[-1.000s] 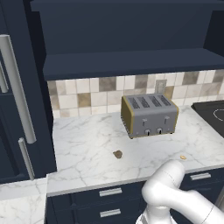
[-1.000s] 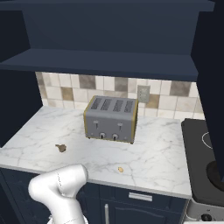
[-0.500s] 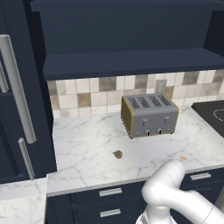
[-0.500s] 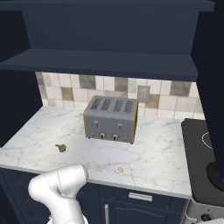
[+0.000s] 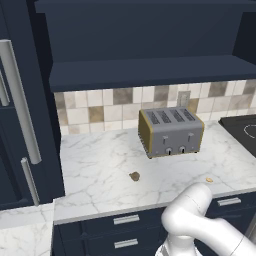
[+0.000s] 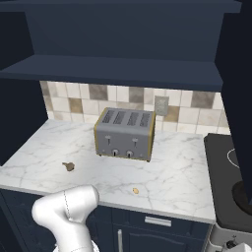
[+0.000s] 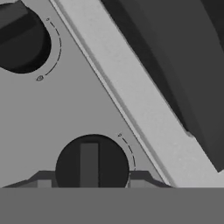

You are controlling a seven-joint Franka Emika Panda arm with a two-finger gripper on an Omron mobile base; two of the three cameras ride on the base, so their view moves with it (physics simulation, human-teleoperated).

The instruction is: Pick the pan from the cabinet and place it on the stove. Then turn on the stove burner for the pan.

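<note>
While claw [image 7: 89,181] straddles one black knob [image 7: 92,161], grip unclear; second knob [image 7: 19,37] beyond.

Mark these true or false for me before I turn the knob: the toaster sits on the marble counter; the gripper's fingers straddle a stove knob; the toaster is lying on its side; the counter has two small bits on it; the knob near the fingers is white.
1. The toaster sits on the marble counter. True.
2. The gripper has its fingertips on either side of a round stove knob. True, as the hand view shows it.
3. The toaster is lying on its side. False: it stands upright, slots facing up.
4. Two small bits lie on the counter. True: a brown crumb and a pale crumb.
5. The knob near the fingers is white. False: it is black, on a grey panel.
</note>
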